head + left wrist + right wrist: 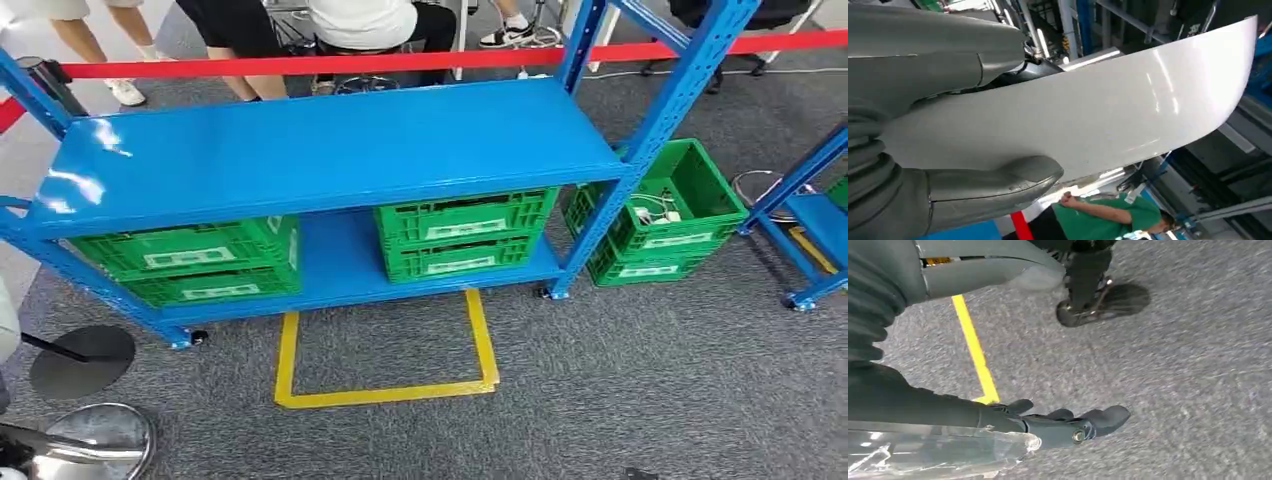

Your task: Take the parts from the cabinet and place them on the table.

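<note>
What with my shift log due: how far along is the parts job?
Done: one white curved part is out of the cabinet. In hand: the left hand grips it. Left: setting it on the table, and whatever the green crates hold. The right hand hangs over carpet beside clear plastic; whether it holds it is unclear.

No text, number or brand reads clearly anywhere here. The green crates (200,262) on the lower shelf of the blue rack (320,150) carry pale label strips (187,257) on their fronts, and so do the middle crates (462,235) and the stacked crates (655,215) beside the rack, but the print on every strip is too small and blurred to make out. In the right wrist view, close to the right hand (1068,422), a small yellow tag (937,261) sits on the grey cover, its marking unreadable too.
</note>
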Tool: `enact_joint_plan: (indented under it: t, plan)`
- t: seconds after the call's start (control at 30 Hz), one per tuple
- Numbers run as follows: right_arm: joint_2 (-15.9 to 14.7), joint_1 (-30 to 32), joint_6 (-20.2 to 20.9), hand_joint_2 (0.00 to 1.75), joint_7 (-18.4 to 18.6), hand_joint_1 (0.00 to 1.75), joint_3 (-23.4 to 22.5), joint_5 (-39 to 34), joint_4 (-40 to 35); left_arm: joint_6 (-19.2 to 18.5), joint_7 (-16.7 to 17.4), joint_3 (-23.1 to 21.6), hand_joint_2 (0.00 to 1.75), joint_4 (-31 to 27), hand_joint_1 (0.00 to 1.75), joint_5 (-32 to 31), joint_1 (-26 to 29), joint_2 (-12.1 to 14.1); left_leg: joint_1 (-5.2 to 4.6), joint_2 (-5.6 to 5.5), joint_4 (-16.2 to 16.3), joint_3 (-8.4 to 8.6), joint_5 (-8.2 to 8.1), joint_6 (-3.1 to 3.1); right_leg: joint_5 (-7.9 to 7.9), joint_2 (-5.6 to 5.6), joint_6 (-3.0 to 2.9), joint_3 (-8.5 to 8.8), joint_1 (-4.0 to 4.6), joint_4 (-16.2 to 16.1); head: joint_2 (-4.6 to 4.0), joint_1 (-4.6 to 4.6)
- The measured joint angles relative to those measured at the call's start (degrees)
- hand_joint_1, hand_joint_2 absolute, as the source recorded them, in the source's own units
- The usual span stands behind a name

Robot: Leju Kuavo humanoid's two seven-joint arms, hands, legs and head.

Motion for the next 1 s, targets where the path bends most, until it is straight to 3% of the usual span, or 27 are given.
enact_joint_plan:
  t: [0.07,0.1,0.13,0.17,0.2,0.23,0.27,0.3,0.33,0.37,0.4,0.43,0.47,0.57,0.6,0.63,0.7,0.73,0.77,0.8,0.83,0.87,0.9,0.93,1.0]
  plan:
    - [0.0,0.3,0.0,1.75,1.2,0.00,0.0,0.2,0.0,0.2,0.0,0.0,1.75,0.0,1.75,0.2,0.6,0.0,-0.02,0.16,0.2,-1.09,0.91,1.13,1.03,0.06,0.65,-0.46,-0.18,-0.2,0.00,-0.07]
    - [-0.1,0.5,0.1,1.75,1.5,0.00,0.0,0.3,0.0,0.0,0.0,0.0,1.75,0.0,1.75,0.6,0.7,0.0,0.09,0.29,0.2,-1.69,1.29,1.62,-0.51,0.08,0.93,-0.94,-0.34,0.4,0.00,-0.09]
    - [0.0,0.7,0.3,1.75,1.6,0.00,0.0,0.3,0.0,-0.2,0.0,0.0,1.75,0.0,1.75,0.6,0.9,-0.1,0.10,0.26,0.2,-2.41,1.85,2.17,-3.97,0.12,1.25,-1.96,-0.34,2.6,0.00,0.20]
    - [0.0,0.7,0.4,1.75,1.6,0.00,0.0,0.5,0.0,-0.4,0.0,0.0,1.75,0.0,1.75,0.6,1.3,-0.1,0.08,0.25,0.2,-3.15,2.50,2.29,-7.79,0.11,1.60,-2.81,-0.44,6.4,0.00,0.44]
    - [0.0,0.7,0.6,1.75,1.6,0.00,0.1,0.6,0.0,-0.5,0.0,0.0,1.75,0.0,1.75,0.7,1.6,-0.2,-0.02,0.26,0.2,-3.90,3.16,2.36,-10.63,0.10,1.74,-3.74,-0.51,10.7,0.00,0.52]
    - [0.1,0.6,0.7,1.75,1.4,0.00,0.1,0.8,0.0,-0.8,0.0,0.1,1.75,0.0,1.75,0.8,1.9,-0.3,-0.12,0.29,0.3,-4.73,3.87,2.36,-12.22,0.10,1.83,-4.63,-0.54,15.4,0.00,0.55]
    - [0.1,0.6,0.8,1.75,1.3,0.00,0.2,1.0,0.0,-1.3,0.0,0.1,1.75,0.0,1.75,0.9,2.1,-0.4,-0.19,0.30,0.3,-5.52,4.50,2.33,-11.57,0.11,1.84,-4.81,-0.54,18.0,0.00,0.55]
    - [0.1,0.6,0.8,1.75,1.2,0.00,0.4,1.0,0.0,-1.8,0.0,0.2,1.75,0.0,1.75,1.0,2.4,-0.5,-0.25,0.30,0.3,-6.28,5.12,2.26,-9.40,0.11,1.74,-4.02,-0.53,18.5,0.00,0.59]
    - [0.1,0.6,1.0,1.75,1.0,0.00,0.5,1.0,0.0,-2.1,0.0,0.3,1.75,-0.1,1.75,0.7,2.7,-0.6,-0.30,0.29,0.3,-7.03,5.74,2.13,-6.85,0.12,1.49,-2.06,-0.51,16.7,0.00,0.57]
    - [0.1,0.6,1.1,1.75,0.8,0.00,0.5,0.7,0.0,-2.5,0.0,0.5,1.75,-0.1,1.75,0.3,2.8,-0.7,-0.34,0.24,0.4,-7.68,6.31,1.98,-5.13,0.12,1.19,1.17,-0.50,12.7,0.00,0.61]
    - [0.1,0.4,1.1,1.75,0.7,0.00,0.4,0.0,0.0,-2.8,0.0,0.7,1.75,-0.2,1.75,-0.1,2.9,-0.7,-0.35,0.19,0.4,-8.10,6.83,1.76,-5.19,0.16,0.79,5.42,-0.47,7.1,0.00,0.57]
    - [0.0,0.0,1.1,1.75,0.6,0.00,0.4,-0.8,0.0,-3.3,0.0,1.1,1.75,-0.3,1.75,-0.3,3.1,-1.0,-0.50,0.18,0.5,-8.31,7.20,1.44,-7.98,0.18,0.47,9.69,-0.31,1.0,0.00,0.61]
    - [0.0,-0.4,1.1,1.75,0.4,0.00,0.4,-1.3,0.0,-3.9,0.0,1.5,1.75,-0.5,1.75,-0.3,3.2,-1.1,-0.60,0.27,0.6,-8.38,7.43,1.15,-9.27,0.19,0.48,11.91,-0.19,-2.7,0.00,0.46]
    - [0.0,-0.8,1.4,1.75,-0.2,0.00,0.4,-0.6,0.0,-5.7,0.0,2.4,1.75,-1.2,1.75,0.0,3.5,-1.8,-0.37,0.33,-0.1,-8.36,8.73,0.05,-8.96,0.20,-0.49,10.57,0.16,-2.7,0.00,0.48]
    - [0.2,-0.9,1.6,1.75,-0.5,0.00,0.4,-0.3,0.0,-6.2,0.0,2.8,1.75,-1.4,1.75,0.0,3.8,-2.0,-0.47,0.33,-0.2,-8.55,7.75,0.69,-9.05,0.10,0.11,10.49,-0.06,-3.1,0.00,0.52]
    - [0.2,-0.9,1.7,1.75,-0.6,0.00,0.4,0.0,0.0,-6.5,0.0,3.2,1.75,-1.6,1.75,-0.1,3.8,-2.1,-0.61,0.30,-0.1,-8.75,6.20,2.01,-8.62,0.12,0.33,10.15,-0.16,-3.0,0.00,0.26]
    - [0.2,-1.0,1.9,1.75,-0.8,0.00,0.4,-0.1,0.0,-6.9,0.0,3.5,1.75,-1.6,1.75,-0.3,3.9,-2.3,-0.65,0.29,-0.2,-8.88,5.68,2.21,-7.99,-0.02,-0.56,9.84,-0.10,-3.0,0.00,0.26]
    - [0.2,-1.1,2.0,1.75,-0.9,0.00,0.4,-0.2,0.0,-7.1,0.0,3.6,1.75,-1.6,1.75,-0.7,4.0,-2.4,-0.63,0.29,-0.3,-8.91,6.03,2.71,-7.74,-0.04,-0.67,9.76,-0.01,-3.0,0.00,0.28]
    - [0.2,-1.1,2.2,1.75,-1.0,0.00,0.4,0.1,0.0,-7.2,0.0,3.7,1.75,-1.6,1.75,-1.0,4.1,-2.6,-0.62,0.27,-0.5,-8.94,7.17,3.68,-7.64,-0.04,-0.84,9.70,0.13,-3.0,0.00,0.28]
    - [0.2,-1.1,2.4,1.75,-1.1,0.00,0.5,0.5,0.0,-7.3,0.0,3.9,1.75,-1.6,1.75,-1.3,4.1,-2.6,-0.56,0.25,-0.9,-8.90,9.88,4.46,-7.58,-0.02,-0.94,9.64,0.32,-2.9,0.00,0.28]
    - [0.3,-1.1,2.4,1.75,-1.1,0.00,0.6,0.8,0.0,-7.5,0.0,4.0,1.75,-1.6,1.75,-1.5,4.1,-2.8,-0.44,0.19,-1.1,-9.04,11.17,3.47,-7.56,-0.01,-0.99,9.54,0.45,-2.7,0.00,0.35]
    - [0.4,-1.1,2.4,1.75,-1.1,0.00,0.8,1.0,0.0,-7.5,0.0,4.0,1.75,-1.6,1.75,-1.7,4.2,-3.0,-0.17,0.23,-1.4,-8.94,10.47,1.67,-7.49,-0.01,-1.09,9.25,0.54,-2.6,0.00,0.33]
    - [0.5,-1.1,2.4,1.75,-1.1,0.00,0.9,1.1,0.0,-7.6,0.0,4.0,1.75,-1.6,1.75,-1.7,4.1,-3.0,-0.04,0.22,-1.4,-9.14,11.27,-0.18,-7.51,-0.02,-1.12,8.95,0.54,-2.4,0.00,0.31]
    - [0.6,-1.1,2.4,1.75,-0.9,0.00,1.0,1.2,0.0,-7.7,0.0,4.0,1.75,-1.6,1.75,-1.6,4.2,-3.2,0.01,0.24,-1.4,-9.28,11.08,-0.45,-7.52,-0.03,-1.13,8.75,0.54,-2.3,0.00,0.31]
    - [0.7,-1.0,2.4,1.75,-0.5,0.00,1.1,1.2,0.0,-8.2,0.0,4.2,1.75,-1.6,1.75,-1.4,4.2,-3.4,-0.05,0.23,-1.3,-9.60,11.04,-0.26,-7.45,-0.05,-1.05,8.68,0.40,-2.4,0.00,0.35]
